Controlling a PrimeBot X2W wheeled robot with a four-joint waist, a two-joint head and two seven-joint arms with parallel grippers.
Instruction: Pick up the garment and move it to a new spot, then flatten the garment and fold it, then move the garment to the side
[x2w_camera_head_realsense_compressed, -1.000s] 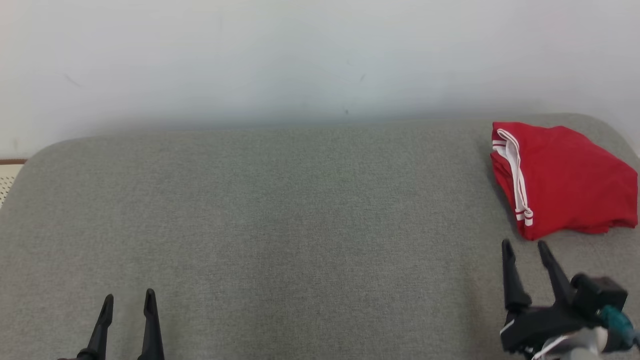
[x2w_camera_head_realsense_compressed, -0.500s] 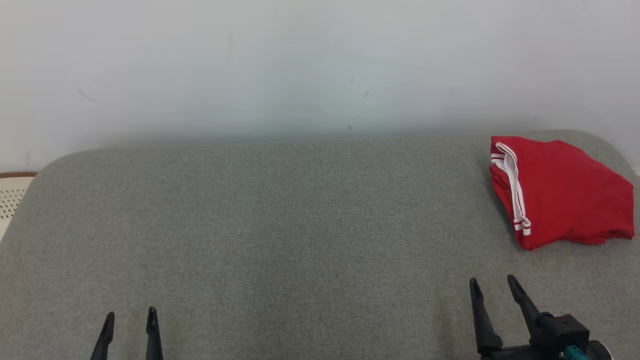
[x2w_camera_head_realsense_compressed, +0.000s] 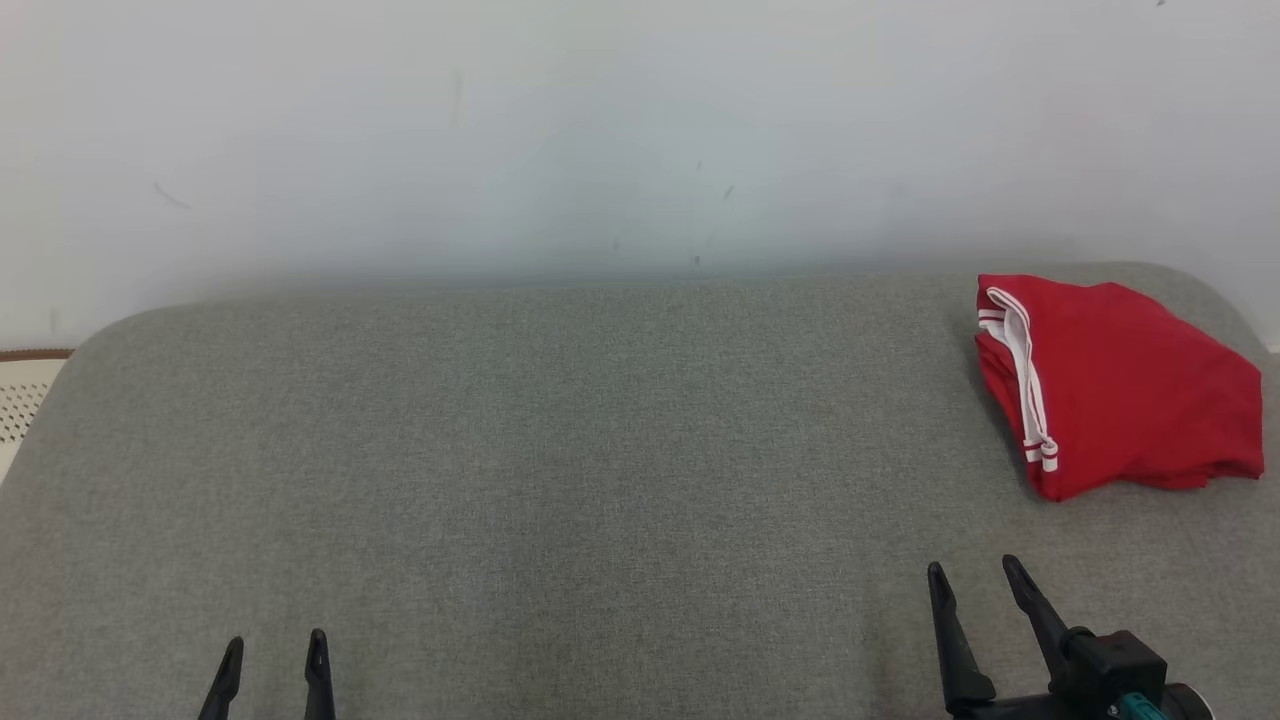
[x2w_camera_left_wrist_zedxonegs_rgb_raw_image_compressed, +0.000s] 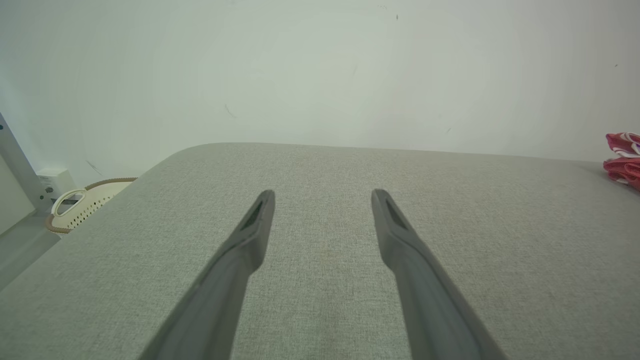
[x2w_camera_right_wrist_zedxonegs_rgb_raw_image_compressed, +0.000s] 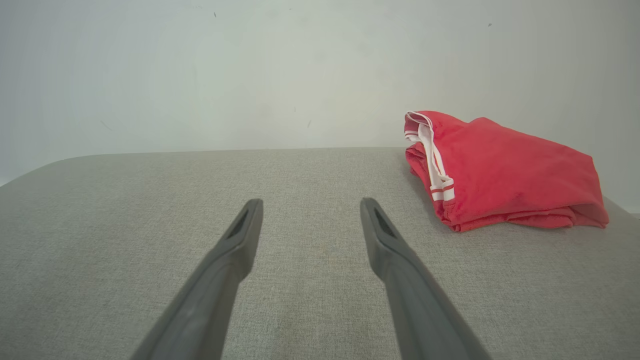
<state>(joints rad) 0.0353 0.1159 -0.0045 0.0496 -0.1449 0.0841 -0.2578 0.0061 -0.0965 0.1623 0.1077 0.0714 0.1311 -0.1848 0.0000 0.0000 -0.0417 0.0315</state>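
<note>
The red garment (x2w_camera_head_realsense_compressed: 1120, 385) sits in the far right corner of the grey cloth tabletop (x2w_camera_head_realsense_compressed: 560, 450), close to the white wall (x2w_camera_head_realsense_compressed: 600, 130). It is folded into a small thick bundle. A white band with thin red stripes runs down its left edge. The top looks smooth, but the layers along the near edge are a bit lumpy and one corner pokes out on the right. The left pincer (x2w_camera_head_realsense_compressed: 277, 642) is low at the near left side of the tabletop, with its two dark fingers apart and nothing between them. The right pincer (x2w_camera_head_realsense_compressed: 972, 568) is at the near right side, a little way in front of the garment and not touching it. Its fingers are apart too, and it holds nothing. In the right wrist view the garment (x2w_camera_right_wrist_zedxonegs_rgb_raw_image_compressed: 500, 175) lies ahead and to the right of the right pincer (x2w_camera_right_wrist_zedxonegs_rgb_raw_image_compressed: 311, 202). In the left wrist view the left pincer (x2w_camera_left_wrist_zedxonegs_rgb_raw_image_compressed: 322, 192) points over bare grey cloth, with a bit of red garment (x2w_camera_left_wrist_zedxonegs_rgb_raw_image_compressed: 622, 157) far off at the right edge. A pale basket (x2w_camera_left_wrist_zedxonegs_rgb_raw_image_compressed: 85, 202) with little holes stands beside the tabletop on the left. I think the task is almost all done. The garment is folded and it is off to the side, and the middle of the tabletop is free. I think nothing big is left to do, maybe just tidying the lumpy edge.
</note>
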